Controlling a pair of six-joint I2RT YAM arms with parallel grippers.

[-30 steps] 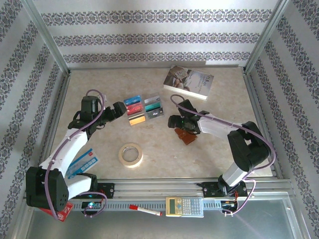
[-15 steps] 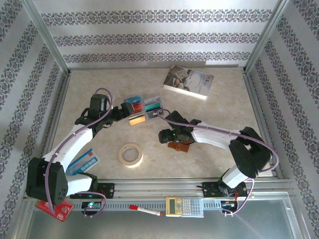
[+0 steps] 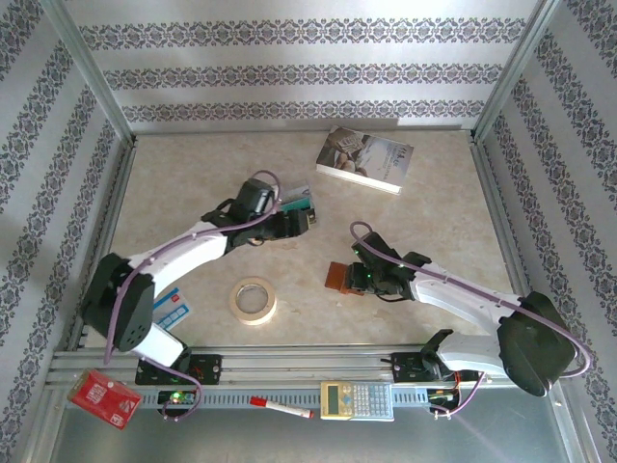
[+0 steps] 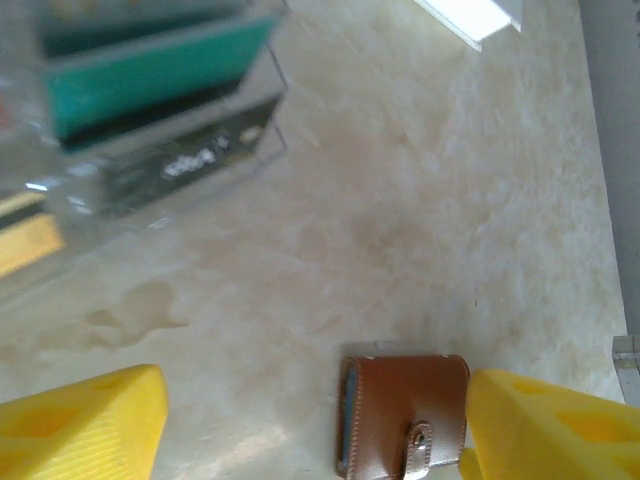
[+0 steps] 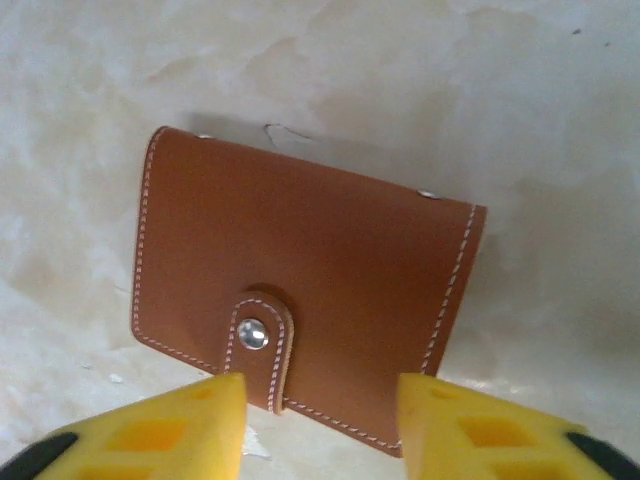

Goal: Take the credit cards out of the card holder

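The card holder is a brown leather wallet lying shut on the table, with its snap tab fastened. In the top view the card holder lies right of centre, and my right gripper sits at its right edge. My right gripper is open, its yellow fingertips hovering over the holder's near edge. The credit cards lie at centre, partly covered by my left gripper. My left gripper is open and holds nothing. A teal card and a grey card show blurred, with the card holder farther off.
A pale book lies at the back right. A tape roll sits near the front centre. A blue-and-white packet lies by the left arm's base. A red packet, a red pen and a calculator rest on the front rail.
My left arm has swung right and now covers much of the card spread. My right arm has moved toward the front, its jaws have narrowed, and the holder lies slightly lower and further left.
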